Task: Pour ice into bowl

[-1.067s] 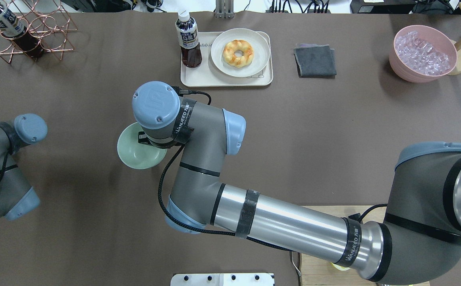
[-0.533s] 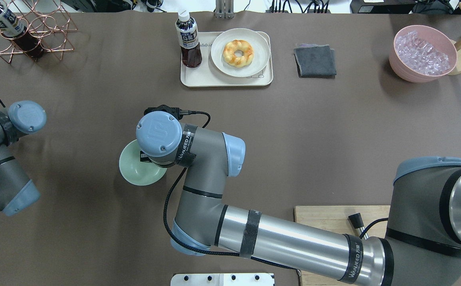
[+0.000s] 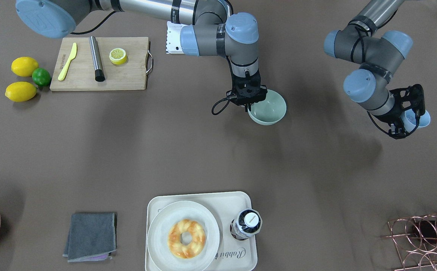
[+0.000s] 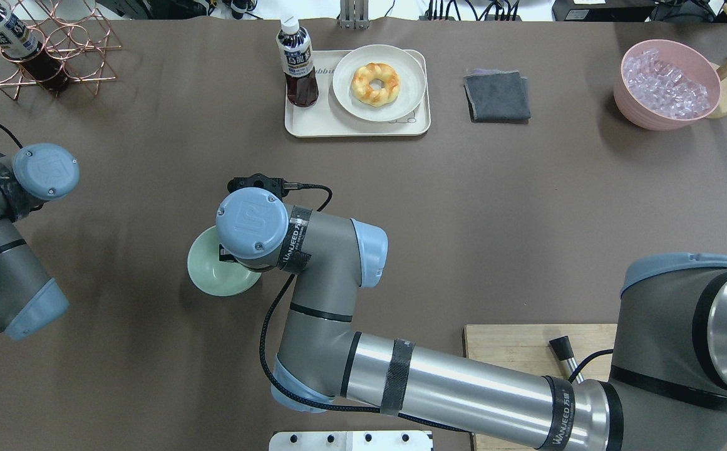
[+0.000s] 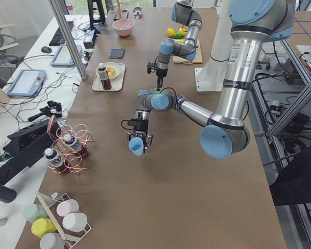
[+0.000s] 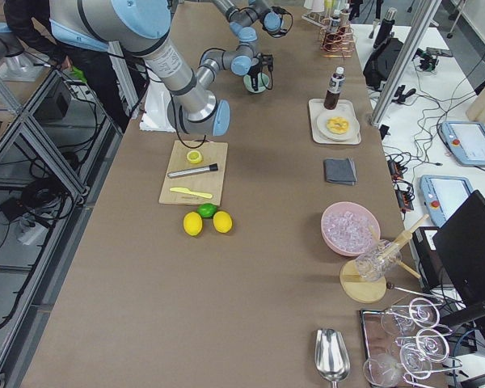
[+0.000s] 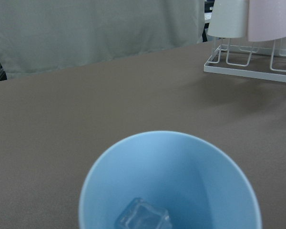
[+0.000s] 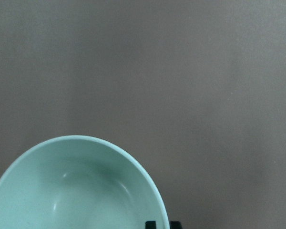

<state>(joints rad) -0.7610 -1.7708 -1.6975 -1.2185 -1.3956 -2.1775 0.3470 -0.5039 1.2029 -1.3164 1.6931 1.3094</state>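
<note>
The pale mint-green bowl (image 3: 271,109) sits low over the table's middle and looks empty in the right wrist view (image 8: 76,191). My right gripper (image 3: 251,102) is shut on its rim on the right side; in the overhead view my wrist hides the gripper and part of the bowl (image 4: 210,272). My left gripper (image 3: 410,113) is shut on a light blue cup (image 3: 422,120), held above the table well to the left of the bowl. One clear ice cube (image 7: 143,217) lies inside the cup (image 7: 181,167).
A pink tub of ice (image 4: 669,84) stands far right. A tray (image 4: 313,122) holds a doughnut plate (image 4: 379,81) and a bottle (image 4: 297,62). A grey cloth (image 4: 496,94), a copper wire rack (image 4: 44,47), a cutting board (image 3: 99,64) and lemons (image 3: 20,91) are around.
My right arm has drawn the bowl toward the robot's side. My left arm's wrist has moved away from the robot, toward the far side of the table.
</note>
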